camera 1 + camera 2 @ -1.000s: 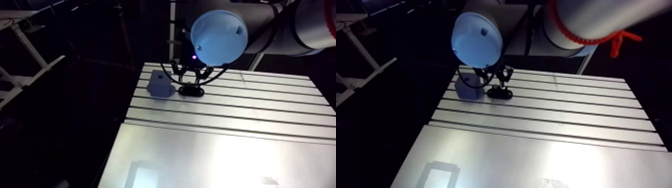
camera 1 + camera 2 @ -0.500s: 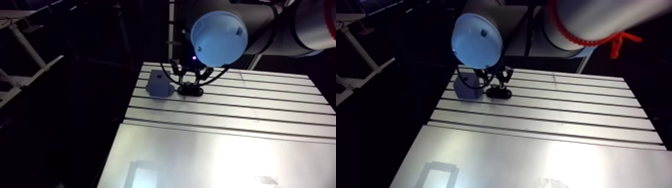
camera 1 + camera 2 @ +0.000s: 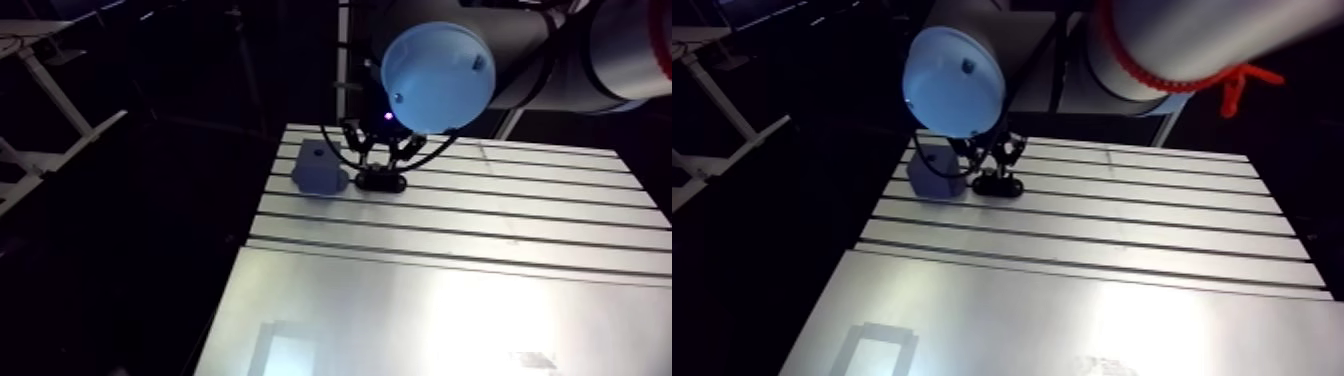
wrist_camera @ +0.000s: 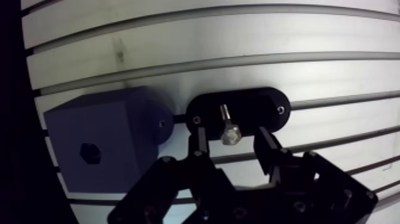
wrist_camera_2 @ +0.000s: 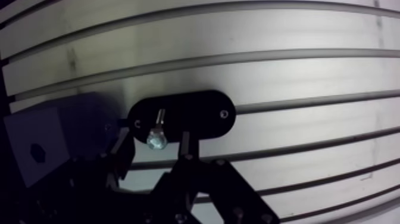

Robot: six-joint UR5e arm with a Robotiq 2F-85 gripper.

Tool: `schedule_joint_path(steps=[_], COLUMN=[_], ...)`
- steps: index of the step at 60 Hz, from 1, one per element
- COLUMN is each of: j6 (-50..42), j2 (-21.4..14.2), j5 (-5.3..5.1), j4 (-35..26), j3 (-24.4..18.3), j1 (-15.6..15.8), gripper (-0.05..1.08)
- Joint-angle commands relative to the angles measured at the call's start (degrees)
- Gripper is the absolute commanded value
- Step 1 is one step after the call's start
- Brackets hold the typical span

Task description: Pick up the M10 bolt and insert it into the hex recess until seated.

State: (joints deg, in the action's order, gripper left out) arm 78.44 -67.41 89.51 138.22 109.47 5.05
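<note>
Wrist view, tool (image 4: 231, 143) spread astride M10 bolt (image 4: 227, 126) on black holder (image 4: 268, 113), apparently unmoved since earlier

I saw the slotted aluminium table (image 3: 520, 215), with its slots (image 4: 238, 59) running across it in parallel. A black oval plate (image 4: 259, 107) lay flat on the rails, over one slot. It had a small screw (image 4: 280, 109) near one rounded end and another (image 4: 196, 120) near the other. There was a dark smudge (image 4: 119, 52) on a rail beyond the plate. Nearer the arm camera the slots gave way to a smooth sheet (image 3: 400, 320). The pale rectangle (image 3: 285, 352) on it was probably a reflection; I couldn't confirm.
</note>
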Motion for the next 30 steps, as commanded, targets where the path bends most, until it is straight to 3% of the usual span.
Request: schedule_joint_path(steps=[1, 30], j6=[0.0, 0.0], j2=[0.0, 0.2], j5=[0.0, 0.0], j4=[0.0, 0.0], j3=[-0.1, -0.1], j1=[0.0, 0.0], gripper=[0.53, 0.57])
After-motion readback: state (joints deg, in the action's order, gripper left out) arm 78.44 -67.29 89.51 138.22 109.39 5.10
